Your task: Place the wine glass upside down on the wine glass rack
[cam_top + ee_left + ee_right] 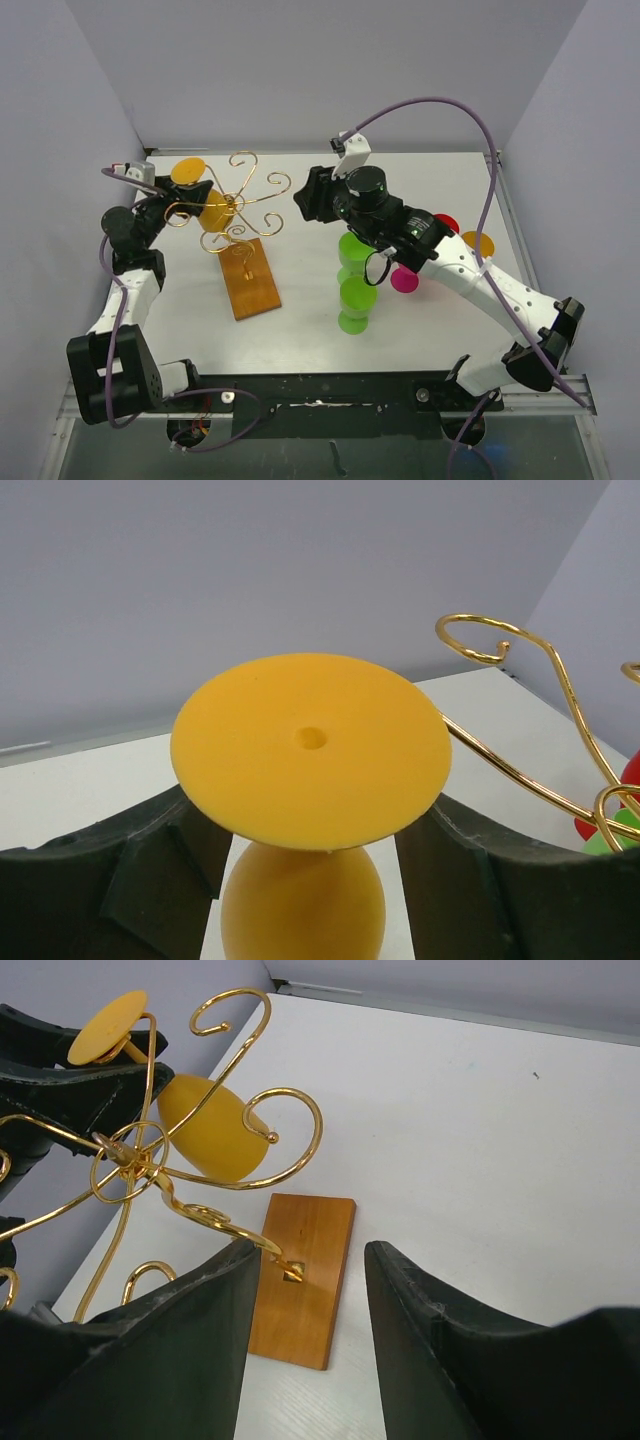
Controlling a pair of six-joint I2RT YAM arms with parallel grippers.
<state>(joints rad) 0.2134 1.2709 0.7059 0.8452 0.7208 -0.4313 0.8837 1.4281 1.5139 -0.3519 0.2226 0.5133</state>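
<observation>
A yellow wine glass (214, 211) hangs upside down among the curled gold arms of the wine glass rack (262, 201), foot (310, 748) up and bowl (300, 905) down. My left gripper (196, 196) is open; its fingers (95, 880) stand on either side of the bowl with a gap on each side. The rack's wooden base (250, 280) lies on the table. My right gripper (303, 196) is open to the right of the rack, holding nothing. From the right wrist, the glass (210, 1135) and the gold wire hub (125, 1155) show at the upper left.
Two green wine glasses (356, 298) stand in the middle of the table under the right arm. Pink (405, 279), red (446, 222) and orange (479, 243) glasses sit farther right. Grey walls close in the left, back and right sides.
</observation>
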